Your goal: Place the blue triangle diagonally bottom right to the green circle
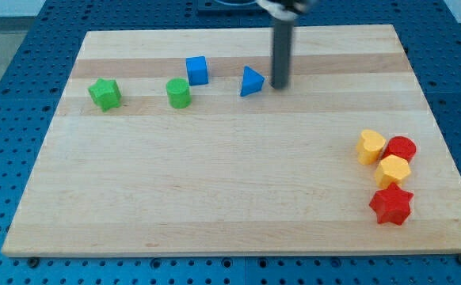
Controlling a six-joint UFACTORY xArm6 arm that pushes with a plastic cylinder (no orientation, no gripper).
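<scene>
**Tip beside blue triangle, push not done**

No claw here, so no open or closed state: your tip point(280, 85) sits just right of the blue triangle point(251, 81), upper centre of frame. Green circle point(178, 93) lies further left, roughly level. Triangle still needs moving left and down. Blue cube point(197, 70) sits between, slightly higher.

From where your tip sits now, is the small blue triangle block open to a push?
Probably yes. My tip stands just to the view's right of the blue triangle block, with only bare wood between them and no other block in the way.
</scene>
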